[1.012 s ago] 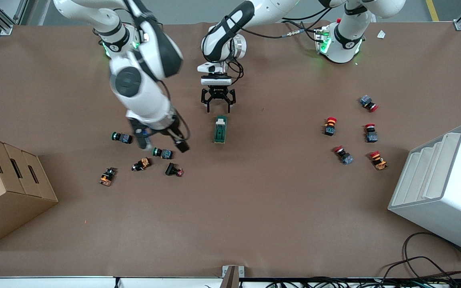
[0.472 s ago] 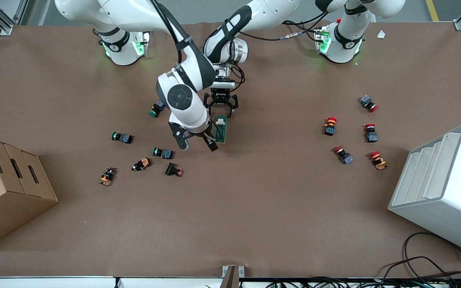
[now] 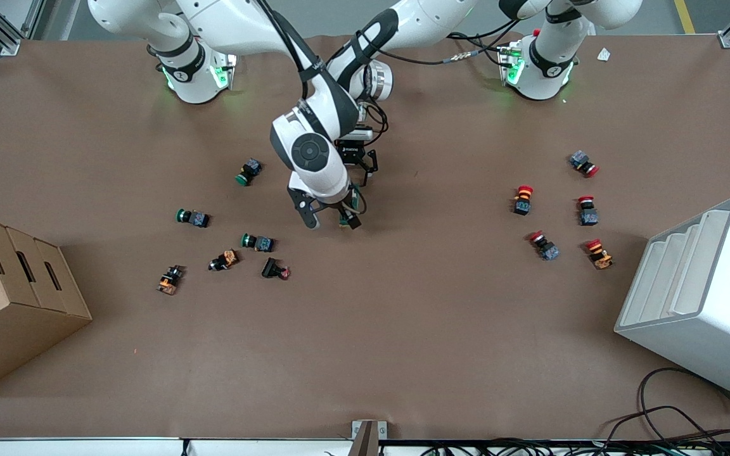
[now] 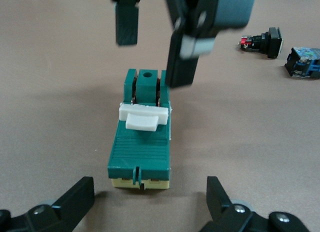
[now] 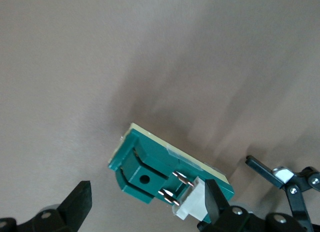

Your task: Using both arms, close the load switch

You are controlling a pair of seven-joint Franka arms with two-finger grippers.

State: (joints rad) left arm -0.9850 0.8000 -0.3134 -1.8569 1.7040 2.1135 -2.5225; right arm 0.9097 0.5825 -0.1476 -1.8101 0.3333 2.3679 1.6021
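Observation:
The load switch (image 4: pixel 141 143) is a dark-green block with a white lever (image 4: pixel 142 117). It lies on the brown table mid-way between the arms and is mostly hidden under the right wrist in the front view (image 3: pixel 353 195). My left gripper (image 4: pixel 147 202) is open and low, its fingers either side of the table space just off the cream-edged end. It also shows in the front view (image 3: pixel 355 170). My right gripper (image 5: pixel 146 204) is open over the other end, the one with the round hole, with one finger (image 5: pixel 215 202) by the white lever. It also shows in the front view (image 3: pixel 331 220).
Green-capped push-buttons (image 3: pixel 248 171) (image 3: pixel 192 218) (image 3: pixel 257 242) and orange ones (image 3: pixel 224 259) lie toward the right arm's end, by a cardboard box (image 3: pixel 10 304). Red-capped push-buttons (image 3: pixel 522 199) (image 3: pixel 544 246) and a white rack (image 3: pixel 701 297) are toward the left arm's end.
My right arm has swung from over the green push-buttons to over the load switch. My left gripper has stayed by the switch. The switch has not moved.

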